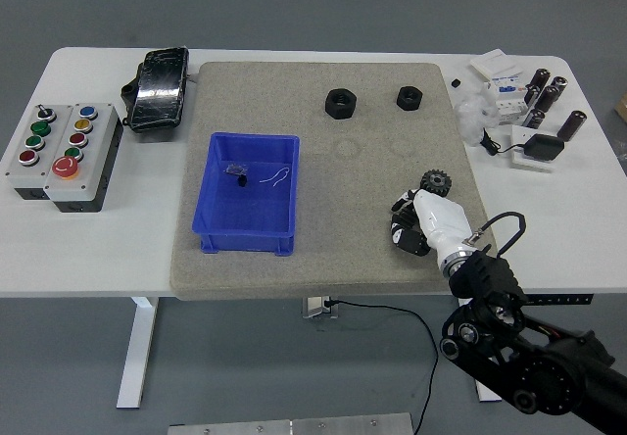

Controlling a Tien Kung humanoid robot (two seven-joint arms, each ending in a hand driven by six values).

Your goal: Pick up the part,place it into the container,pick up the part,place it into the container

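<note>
A black gear (pixel 434 181) lies on the grey mat (pixel 323 259) at the right, just beyond my right hand (pixel 409 227) and touching or nearly touching its far edge. The hand has a white back and hovers low over the mat's right front part. Two black hex nuts (pixel 340 104) (pixel 409 97) sit at the back of the mat, apart from the hand. The blue container (pixel 247 237) stands on the mat's left half with a small dark piece (pixel 237 170) and a thin white wire (pixel 278 176) inside. My left arm is out of view.
A grey button box (pixel 61 151) and a black wrapped device (pixel 157 88) sit at the left of the table. White electrical parts, dark cylinders (pixel 544 97) and a small adapter (pixel 539 149) crowd the back right corner. A cable (pixel 392 317) hangs below the front edge.
</note>
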